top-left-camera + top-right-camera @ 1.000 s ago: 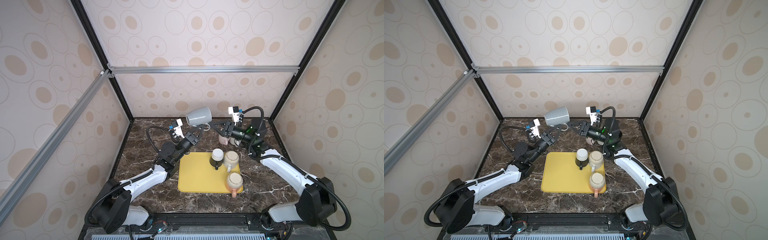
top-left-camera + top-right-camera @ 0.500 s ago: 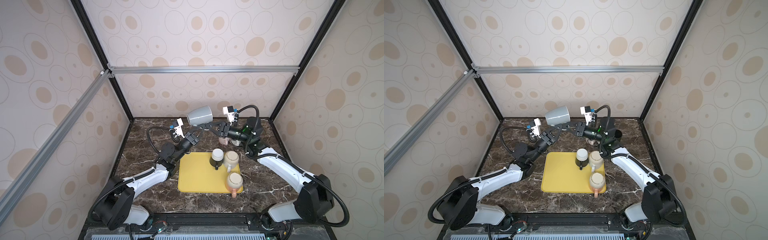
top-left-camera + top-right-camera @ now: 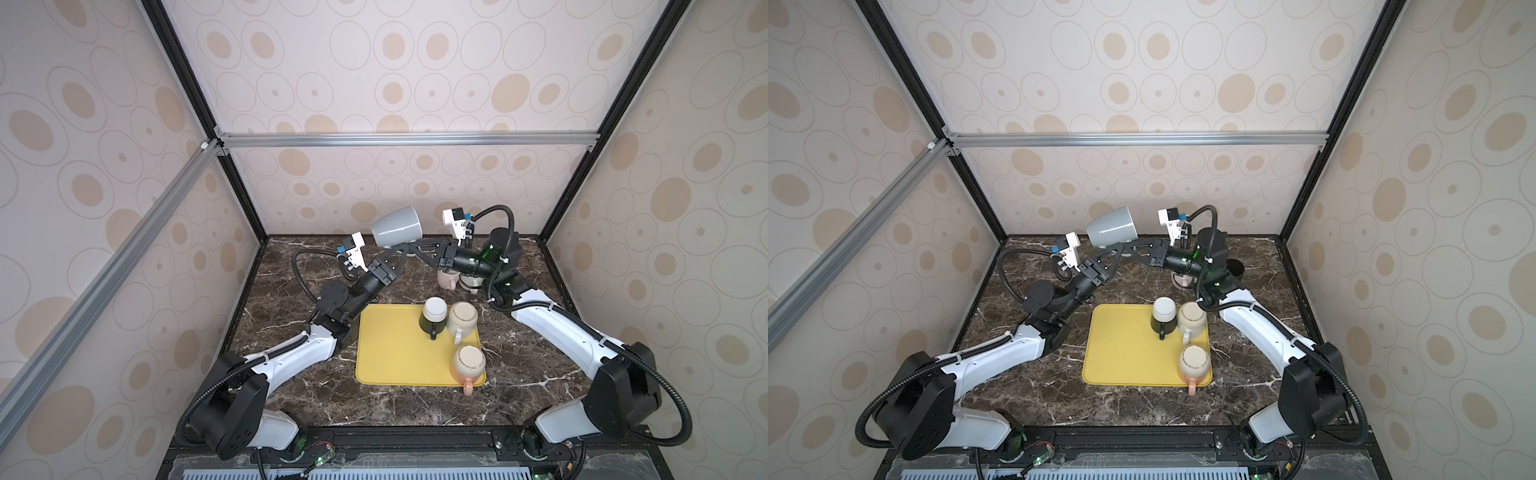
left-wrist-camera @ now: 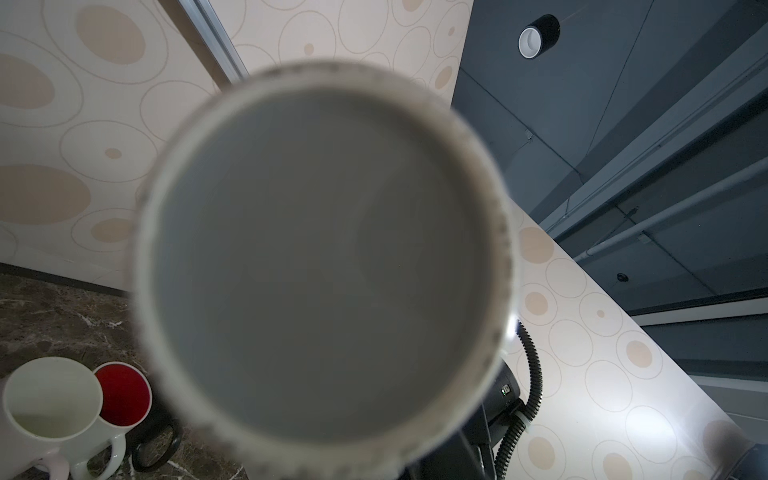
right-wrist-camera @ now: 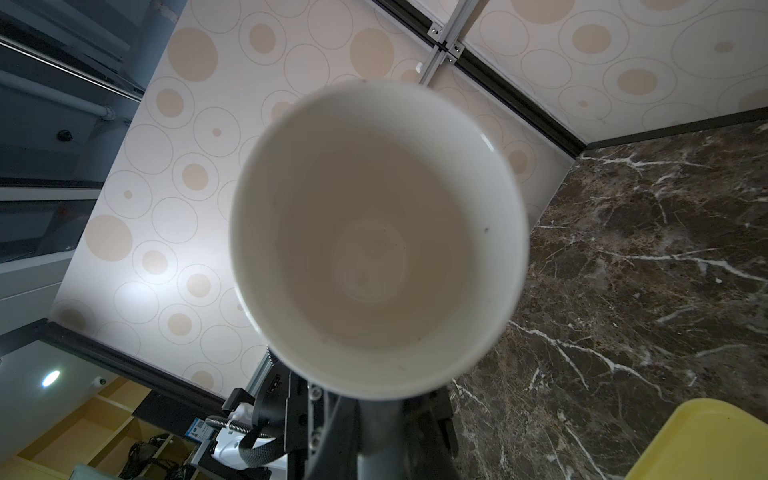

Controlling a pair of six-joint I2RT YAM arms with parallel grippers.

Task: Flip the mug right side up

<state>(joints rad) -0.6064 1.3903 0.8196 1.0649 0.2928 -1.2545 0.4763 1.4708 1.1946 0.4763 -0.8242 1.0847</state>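
Above the table (image 3: pixel 415 409), grey mug (image 3: pixel 397 226) (empty) sideways, right claw (image 3: pixel 415 249) clamped on it, left claw (image 3: pixel 401 254) width unclear.

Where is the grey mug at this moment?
In both top views the grey mug hangs in the air at the back centre, just above the left hand and right hand, beyond the yellow tray.

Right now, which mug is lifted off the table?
The grey mug: it alone hangs tilted in the air, handle in the right gripper; the others stand on the yellow tray or the table.
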